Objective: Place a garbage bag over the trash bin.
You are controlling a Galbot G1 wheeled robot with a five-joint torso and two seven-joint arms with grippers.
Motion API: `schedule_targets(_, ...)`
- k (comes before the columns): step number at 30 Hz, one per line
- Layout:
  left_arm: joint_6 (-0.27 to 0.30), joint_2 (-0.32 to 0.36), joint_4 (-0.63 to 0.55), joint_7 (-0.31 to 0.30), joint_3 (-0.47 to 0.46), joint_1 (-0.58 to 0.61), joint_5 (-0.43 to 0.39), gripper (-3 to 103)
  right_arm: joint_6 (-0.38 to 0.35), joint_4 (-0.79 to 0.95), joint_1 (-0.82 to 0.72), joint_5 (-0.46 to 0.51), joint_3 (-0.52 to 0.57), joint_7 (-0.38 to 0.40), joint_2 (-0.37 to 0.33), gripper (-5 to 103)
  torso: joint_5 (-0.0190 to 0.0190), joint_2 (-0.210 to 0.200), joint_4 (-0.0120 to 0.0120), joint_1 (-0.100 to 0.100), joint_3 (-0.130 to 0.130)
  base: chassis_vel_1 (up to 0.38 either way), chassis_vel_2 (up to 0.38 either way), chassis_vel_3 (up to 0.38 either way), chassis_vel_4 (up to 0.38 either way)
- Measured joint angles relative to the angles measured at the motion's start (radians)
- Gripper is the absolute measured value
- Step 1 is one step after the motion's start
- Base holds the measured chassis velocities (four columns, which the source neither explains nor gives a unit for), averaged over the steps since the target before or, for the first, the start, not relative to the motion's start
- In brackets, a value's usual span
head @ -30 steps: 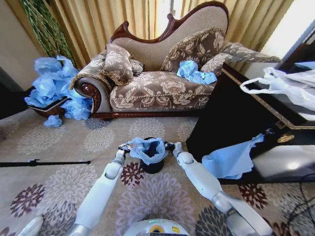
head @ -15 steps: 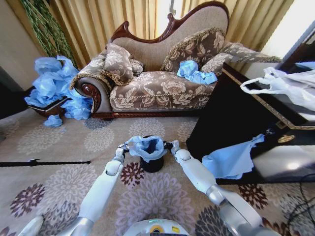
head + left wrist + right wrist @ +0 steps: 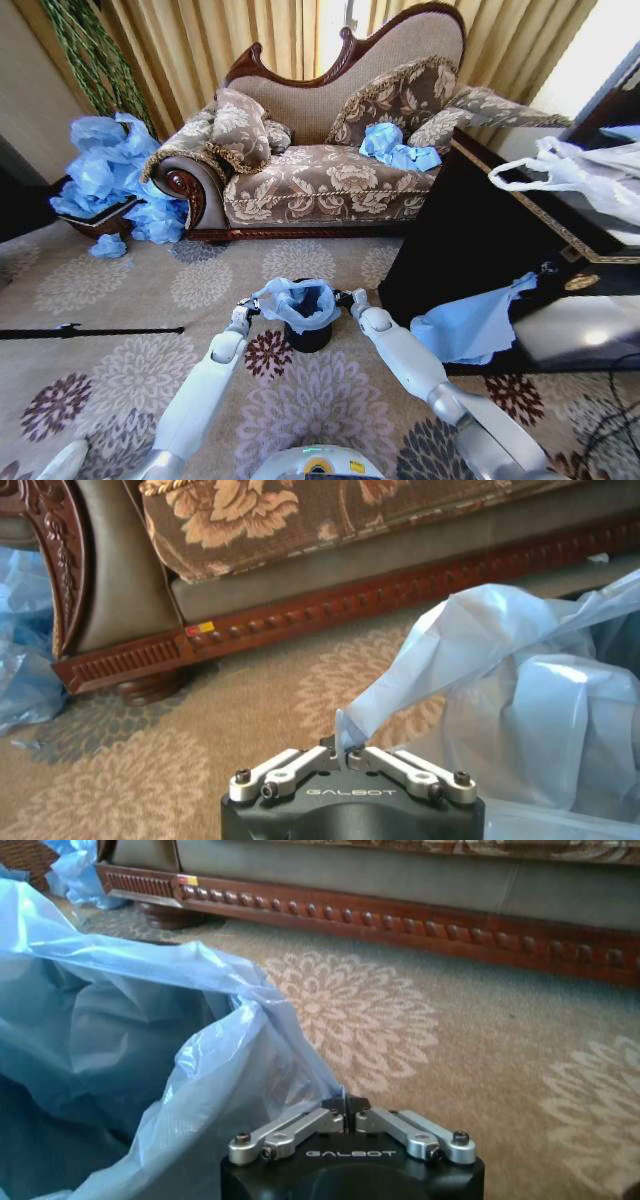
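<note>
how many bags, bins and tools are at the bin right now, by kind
blue bag: 1, mouth pulled open over the bin
black bin: 1
tools: 2, left tool and right tool, each shut on the bag's rim
total: 4

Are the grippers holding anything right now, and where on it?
Both hold the garbage bag by its rim: left gripper and right gripper each pinch an opposite edge, jaws shut, above the trash bin.
</note>
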Motion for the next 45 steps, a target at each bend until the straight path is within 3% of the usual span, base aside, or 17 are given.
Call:
schedule_targets(7,-0.001,0.014,-0.094,0.002,-0.016,0.085,0.01,6,0.006,0.053,-0.025,0.0,-0.007,0.01,-0.022,0,0.0001,0.0,0.0004,0.0,0.0,0.0,0.0,0.0,0.0)
schedule_targets(8,-0.015,0.017,-0.114,0.003,-0.021,0.111,0.027,16,0.006,0.067,-0.033,0.002,-0.009,0.012,-0.027,0,0.0001,0.0,0.0004,0.0,0.0,0.0,0.0,0.0,0.0)
schedule_targets(9,-0.025,0.018,-0.12,0.003,-0.023,0.122,0.039,16,0.006,0.071,-0.038,0.003,-0.01,0.012,-0.028,0,0.0,0.0,0.0004,0.0,0.0,0.0,0.0,0.0,0.0)
schedule_targets(15,-0.089,0.028,-0.154,0.006,-0.035,0.175,0.119,43,0.008,0.1,-0.055,0.011,-0.005,0.017,-0.03,0,-0.0001,0.0,0.0002,0.0,0.0,0.0,0.0,0.0,0.0)
schedule_targets(16,-0.089,0.028,-0.154,0.006,-0.035,0.175,0.119,43,0.008,0.1,-0.055,0.011,-0.005,0.017,-0.03,0,-0.0001,0.0,0.0002,0.0,0.0,0.0,0.0,0.0,0.0)
schedule_targets(20,-0.179,0.049,-0.158,0.035,-0.045,0.188,0.24,59,0.009,0.112,-0.063,0.013,-0.004,0.021,-0.026,0,-0.0002,0.0,0.0,0.0,0.0,0.0,0.0,0.0,0.0)
schedule_targets(21,-0.179,0.049,-0.158,0.035,-0.045,0.188,0.24,59,0.009,0.112,-0.063,0.013,-0.004,0.021,-0.026,0,-0.0002,0.0,0.0,0.0,0.0,0.0,0.0,0.0,0.0)
schedule_targets(24,-0.246,0.081,-0.148,0.083,-0.046,0.159,0.319,76,0.01,0.114,-0.067,0.012,-0.003,0.022,-0.016,0,-0.0002,0.0,0.0003,0.0,0.0,0.0,0.0,0.0,0.0)
schedule_targets(27,-0.26,0.095,-0.13,0.115,-0.042,0.116,0.337,81,0.012,0.113,-0.066,0.012,-0.003,0.022,-0.01,0,0.0001,0.0,0.0002,0.0,0.0,0.0,0.0,0.0,0.0)
schedule_targets(32,-0.253,0.098,-0.085,0.17,-0.016,0.039,0.341,101,0.013,0.111,-0.064,0.012,-0.004,0.02,-0.009,0,0.0001,0.0,-0.0001,0.0,0.0,0.0,0.0,0.0,0.0)
schedule_targets(36,-0.24,0.085,-0.065,0.192,-0.003,0.021,0.336,98,0.013,0.112,-0.063,0.013,-0.004,0.02,-0.013,0,0.0,0.0,0.0002,0.0,0.0,0.0,0.0,0.0,0.0)
schedule_targets(45,-0.237,0.071,-0.017,0.204,0.003,-0.004,0.309,72,0.014,0.114,-0.058,0.019,-0.005,0.019,-0.032,0,0.0001,0.0,0.0003,0.0,0.0,0.0,0.0,0.0,0.0)
